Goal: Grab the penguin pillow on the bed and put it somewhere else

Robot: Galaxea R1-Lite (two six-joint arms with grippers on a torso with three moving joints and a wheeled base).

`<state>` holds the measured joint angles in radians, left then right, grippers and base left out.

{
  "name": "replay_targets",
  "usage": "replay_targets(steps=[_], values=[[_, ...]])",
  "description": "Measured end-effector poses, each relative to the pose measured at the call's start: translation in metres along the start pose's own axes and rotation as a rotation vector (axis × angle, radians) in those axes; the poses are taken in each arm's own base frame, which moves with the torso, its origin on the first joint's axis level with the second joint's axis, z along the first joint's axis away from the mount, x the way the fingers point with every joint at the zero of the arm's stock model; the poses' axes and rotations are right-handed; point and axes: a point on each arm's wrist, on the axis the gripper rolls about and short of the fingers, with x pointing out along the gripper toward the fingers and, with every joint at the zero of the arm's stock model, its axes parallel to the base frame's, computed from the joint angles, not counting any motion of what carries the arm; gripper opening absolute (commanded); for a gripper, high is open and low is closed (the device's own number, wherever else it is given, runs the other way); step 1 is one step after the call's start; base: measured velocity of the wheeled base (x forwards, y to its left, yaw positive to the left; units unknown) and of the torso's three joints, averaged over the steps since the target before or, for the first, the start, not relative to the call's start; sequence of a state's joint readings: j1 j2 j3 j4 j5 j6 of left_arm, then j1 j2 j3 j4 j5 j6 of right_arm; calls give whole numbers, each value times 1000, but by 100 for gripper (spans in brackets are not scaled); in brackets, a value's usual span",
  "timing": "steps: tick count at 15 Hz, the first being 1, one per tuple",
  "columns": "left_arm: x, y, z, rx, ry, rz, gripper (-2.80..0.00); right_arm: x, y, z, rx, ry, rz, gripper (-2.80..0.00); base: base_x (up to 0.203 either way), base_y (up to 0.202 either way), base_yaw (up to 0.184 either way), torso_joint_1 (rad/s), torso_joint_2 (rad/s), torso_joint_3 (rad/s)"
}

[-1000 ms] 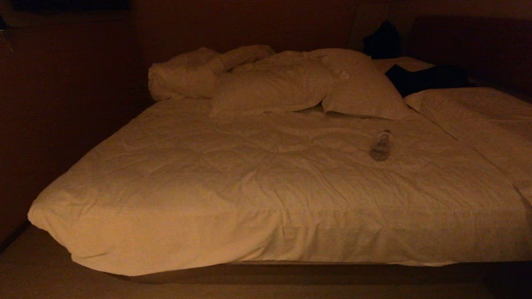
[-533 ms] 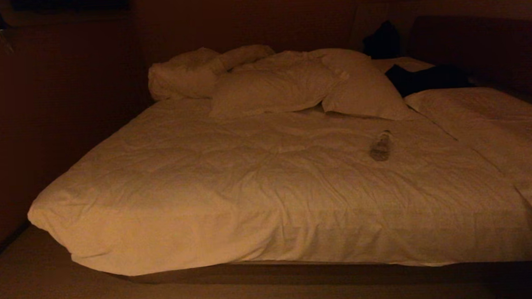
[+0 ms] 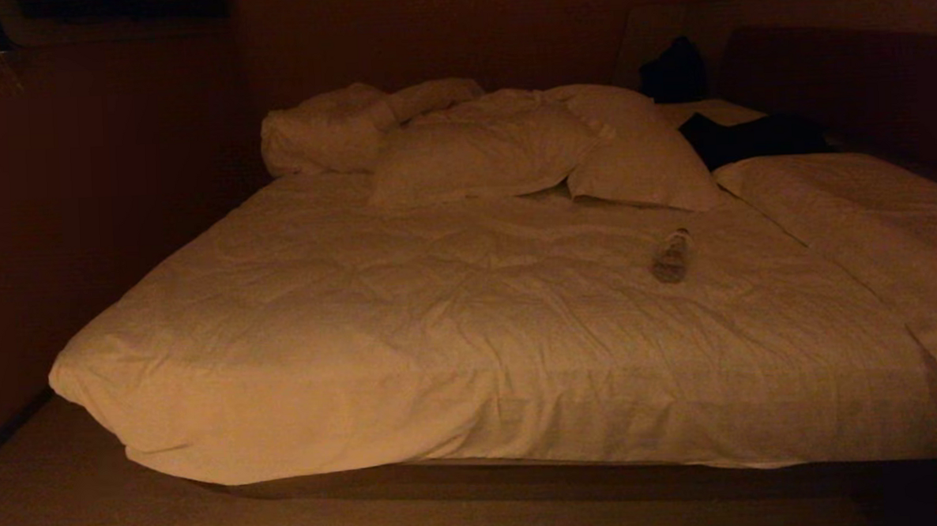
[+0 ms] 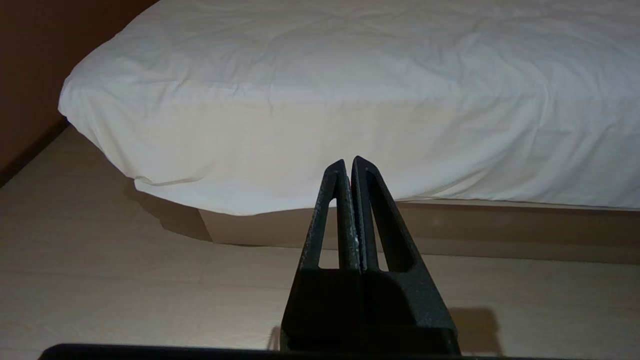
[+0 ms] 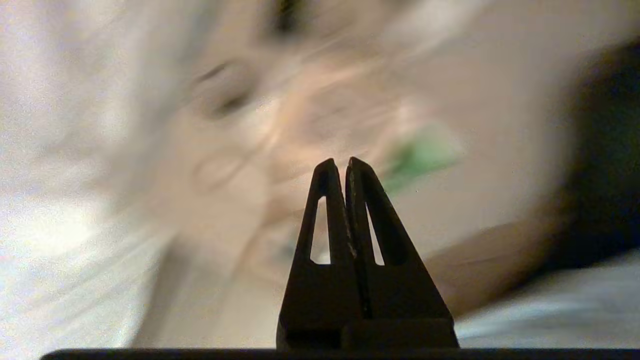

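The left hand (image 4: pixel 348 165), fingers pressed together and empty, hangs near the wide low bed (image 3: pixel 408 329) with its wrinkled white duvet; rumpled plain white pillows (image 3: pixel 480 160) lie far, a small clear bottle (image 3: pixel 671 256) right of centre; the right hand (image 5: pixel 340 166) is pressed together, empty; the penguin pillow cannot be made out

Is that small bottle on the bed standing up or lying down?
Lying down. The bottle rests on its side on the bed, in front of the white pillows, with its cap end pointing toward them.
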<state>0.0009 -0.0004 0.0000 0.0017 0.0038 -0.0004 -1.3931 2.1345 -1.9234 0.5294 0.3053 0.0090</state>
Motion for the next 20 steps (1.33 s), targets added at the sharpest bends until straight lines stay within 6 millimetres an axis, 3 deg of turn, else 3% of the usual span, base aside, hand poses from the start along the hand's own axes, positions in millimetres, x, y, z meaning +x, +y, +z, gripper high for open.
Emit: replay_targets(steps=[4,6,9,12,14,20], values=[[0,0,0,0,-1,0,-280,9,115,-26,-18,204,178,-280,0,0,0,0,0,0],[0,0,0,0,0,0,-280,2,171,-46,-35,315,251,-280,0,0,0,0,0,0],[0,0,0,0,0,0,-280,-15,235,-78,-50,460,314,-280,0,0,0,0,0,0],[0,0,0,-1,0,0,-280,-37,280,-108,-62,586,340,-280,0,0,0,0,0,0],[0,0,0,-1,0,0,-280,-52,297,-122,-65,648,342,-280,0,0,0,0,0,0],[0,0,0,0,0,0,-280,-117,317,-150,-146,747,370,-280,0,0,0,0,0,0]])
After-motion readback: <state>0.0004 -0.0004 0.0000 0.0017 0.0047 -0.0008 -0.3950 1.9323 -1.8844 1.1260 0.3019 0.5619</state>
